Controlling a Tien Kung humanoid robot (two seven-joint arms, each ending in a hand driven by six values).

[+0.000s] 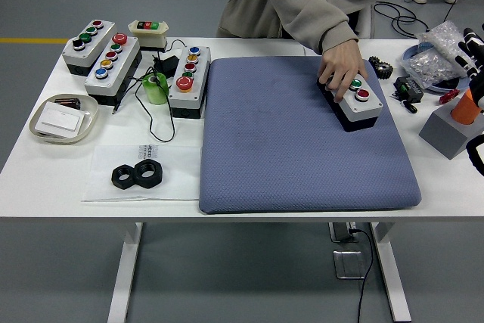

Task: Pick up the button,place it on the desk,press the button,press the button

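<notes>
Dish (45,128): shallow beige dish at the table's left edge, a white card and a small dark item lying in it.
Four-button box (88,45): grey box at far left rear, buttons red, green, green and blue in a row.
Long button box (113,66): just beside the four-button box on its right, a large red mushroom button at the rear end.
Switch (147,29): cream-coloured unit with red and green keys, at the table's rear edge.
Nuts (138,175): two large black hex nuts touching each other, on a clear sheet near the front left.
Green roll (156,88): small green roll between the long box and the third box, a black cable looping past it.
Third button box (189,77): grey, standing against the left edge of the mat, red mushroom button at its near end.
Mat (302,149): blue-grey padded mat covering the table's centre.
Person's hand (340,69): reaching in from the far side, fingers laid over the rear end of the other four-button box.
Other four-button box (359,102): on the mat's right rear part, lying askew, one green and one red button in sight, the other two under the person's hand.
Table (45,179): white.
Right hand (473,47): at the picture's right edge, above an orange piece on a grey block; only partly in frame, finger posture cannot be told.
Left hand: out of view.
</notes>
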